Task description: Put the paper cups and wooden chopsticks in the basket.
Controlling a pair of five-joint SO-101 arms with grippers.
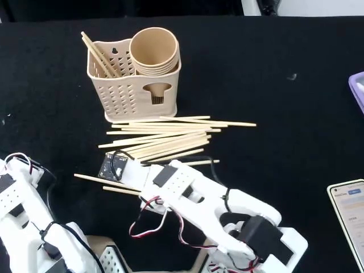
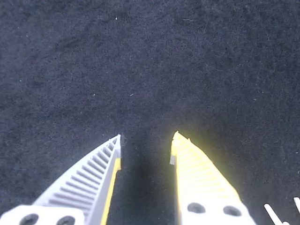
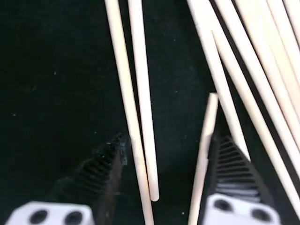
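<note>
**Two stray sticks [image 3: 144,117] between the jaws of the right claw [image 3: 168,140] – pinch them clean**

Far left in the high view, the left arm [image 1: 23,213] sits at the near edge. The left claw [image 2: 145,138] is spread over bare black surface [image 2: 150,56], holding nothing.

Next over, the basket [image 1: 133,96] stands upright toward the far side. A few chopsticks [image 1: 99,55] lean in its left compartment. The paper cups [image 1: 154,51] are nested in a stack in the right one, so the cups look done.

Just in front of the basket lies the main heap of wooden chopsticks [image 1: 165,139], mostly parallel w/ some crossing. The stray sticks lie nearer the arms, apart from the heap.

The right arm [image 1: 193,190] reaches in over them from the lower right. Its claw is spread low over the surface, w/ a third stick [image 3: 204,154] just beside one jaw's inner face.

Step in hand is prob. the grab.
- Settle the third stick first: nudge sideways so it's fully in or fully out, b/c a stick caught on a jaw edge could skew and drop.
- Go down till the tips nearly brush the cloth, since thin sticks could roll.
- One stick's end lies close to the jaws, so move along toward mid-length if poss. to stop droop.
- Then close squarely across both sticks.

Far right, a phone [image 1: 347,219] and a purple item [image 1: 358,91] lie well apart from the work.
</note>
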